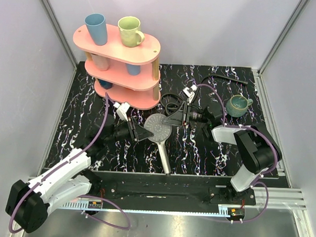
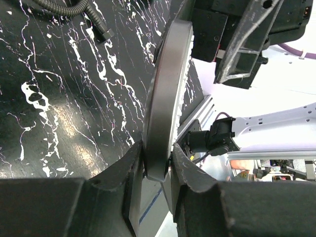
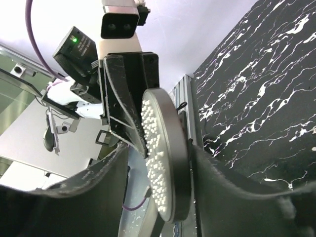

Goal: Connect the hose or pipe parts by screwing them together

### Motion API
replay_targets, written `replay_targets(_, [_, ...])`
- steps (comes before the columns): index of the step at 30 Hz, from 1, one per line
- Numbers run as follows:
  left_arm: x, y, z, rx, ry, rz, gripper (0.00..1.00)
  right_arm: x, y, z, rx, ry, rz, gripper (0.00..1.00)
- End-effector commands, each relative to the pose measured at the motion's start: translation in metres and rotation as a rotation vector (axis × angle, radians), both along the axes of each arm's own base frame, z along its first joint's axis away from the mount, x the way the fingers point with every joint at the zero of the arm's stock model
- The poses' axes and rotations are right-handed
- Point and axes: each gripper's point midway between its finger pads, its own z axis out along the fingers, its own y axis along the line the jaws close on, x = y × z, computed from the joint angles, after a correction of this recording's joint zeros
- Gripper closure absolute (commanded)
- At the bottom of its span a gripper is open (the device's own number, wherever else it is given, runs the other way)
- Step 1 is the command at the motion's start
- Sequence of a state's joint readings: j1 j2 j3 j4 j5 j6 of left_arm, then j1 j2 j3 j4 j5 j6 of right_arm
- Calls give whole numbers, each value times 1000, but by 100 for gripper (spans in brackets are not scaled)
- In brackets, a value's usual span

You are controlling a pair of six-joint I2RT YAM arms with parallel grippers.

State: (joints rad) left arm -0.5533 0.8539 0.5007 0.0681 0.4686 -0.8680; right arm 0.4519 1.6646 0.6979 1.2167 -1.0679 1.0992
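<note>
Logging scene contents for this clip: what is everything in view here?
shower head: 1, dark grey, above table centre
hose: 1, black, coiled, rear centre, unattached
shelf: 1, pink, three tiers, rear left
blue cup: 1, blue, top tier
green mug: 1, pale green, top tier
lower-tier cups: 3, one pale, two blue, partly hidden
teal mug: 1, teal, table right
table: 1, black, white veins
left tool: 1, black, shut on shower head rim
right tool: 1, black, open, straddling opposite rim

The left claw (image 1: pixel 143 132) and right claw (image 1: pixel 175 119) flank the shower head (image 1: pixel 158 128) above the black table (image 1: pixel 209 152).
</note>
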Motion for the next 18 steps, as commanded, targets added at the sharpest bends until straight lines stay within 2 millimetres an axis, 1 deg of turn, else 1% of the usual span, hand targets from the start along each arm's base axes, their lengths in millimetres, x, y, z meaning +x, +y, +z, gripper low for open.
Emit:
replay_targets(1, [-3, -4, 47, -78, -113, -36, 100, -9, 2, 27, 86, -108, 57, 50])
replay_targets(4, [-5, -4, 53, -103, -111, -37, 100, -14, 1, 21, 81, -104, 73, 61])
replay_targets(5, [-7, -4, 57, -116, -119, -46, 100, -14, 1, 21, 79, -101, 73, 74])
replay_targets(6, [-9, -5, 59, -124, -120, -57, 100, -15, 1, 20, 78, -92, 72, 80])
replay_targets(7, [-9, -5, 63, -127, -124, -63, 95, -13, 1, 22, 82, -90, 65, 85])
replay_targets(8, [-9, -5, 63, -122, -125, -64, 84, -11, 2, 25, 87, -87, 59, 100])
replay_targets(9, [-9, -4, 65, -117, -130, -58, 68, -8, 3, 26, 79, -58, 52, 100])
replay_targets(10, [-10, -2, 61, -96, -126, -55, 44, 0, 5, 35, 89, -52, 32, 100])
replay_targets(11, [-11, 0, 61, -89, -129, -51, 36, 4, 7, 39, 90, -35, 20, 100])
replay_targets(12, [-12, 3, 63, -87, -144, -41, 32, 11, 9, 46, 91, -19, 8, 100])
replay_targets(13, [-15, 4, 58, -79, -144, -42, 27, 16, 11, 52, 101, -17, -13, 100])
replay_targets(14, [-16, 5, 59, -85, -153, -45, 21, 19, 11, 57, 109, -23, -22, 100])
replay_targets(15, [-19, 4, 59, -96, -158, -59, 19, 23, 12, 60, 115, -28, -34, 100])
replay_targets(16, [-20, 3, 58, -111, -157, -65, 18, 28, 14, 69, 126, -60, -43, 100])
replay_targets(18, [-20, 0, 56, -116, -147, -74, 18, 36, 19, 67, 119, -41, -43, 100])
